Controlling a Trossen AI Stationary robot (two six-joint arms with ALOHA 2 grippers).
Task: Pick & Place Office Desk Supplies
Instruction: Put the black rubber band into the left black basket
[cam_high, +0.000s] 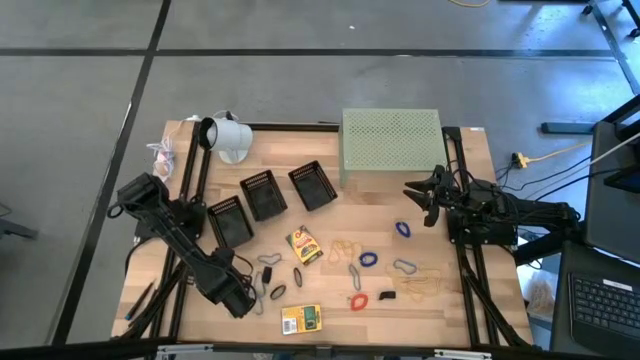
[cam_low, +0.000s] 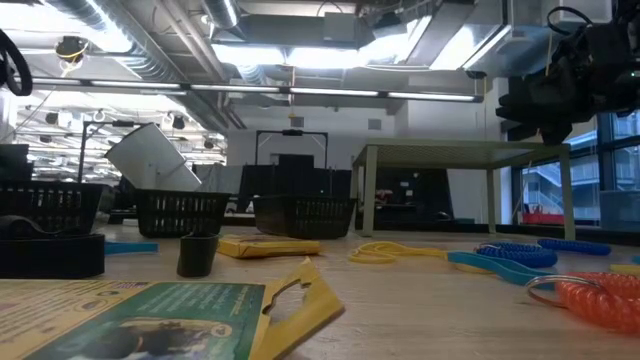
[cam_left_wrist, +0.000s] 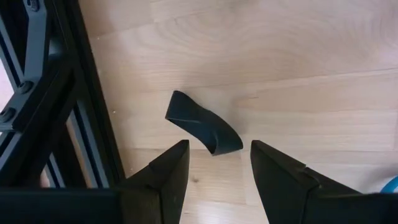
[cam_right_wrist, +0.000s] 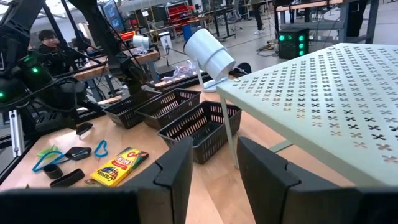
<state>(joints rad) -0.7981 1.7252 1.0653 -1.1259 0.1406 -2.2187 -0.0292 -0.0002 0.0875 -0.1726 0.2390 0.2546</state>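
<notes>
A black rubber band (cam_left_wrist: 202, 127), twisted into a loop, lies flat on the wooden table near its left front corner. My left gripper (cam_left_wrist: 214, 168) (cam_high: 245, 300) points down just above it, open, one finger on either side of the band's near end, touching nothing. My right gripper (cam_right_wrist: 214, 168) (cam_high: 425, 195) hovers level at the table's right, beside the pale green stand (cam_high: 390, 140), open with nothing between its fingers. Two yellow packets (cam_high: 304, 245) (cam_high: 301, 319), blue bands (cam_high: 368, 259), a red band (cam_high: 358, 300) and tan bands (cam_high: 420, 287) lie spread over the table's front half.
Three black mesh baskets (cam_high: 264, 193) stand in a row left of centre. A white cup-like object (cam_high: 228, 135) lies at the far left. A black frame rail (cam_left_wrist: 81, 93) runs close beside the left gripper. Light blue bands and black bands (cam_high: 298, 275) lie among the other bands.
</notes>
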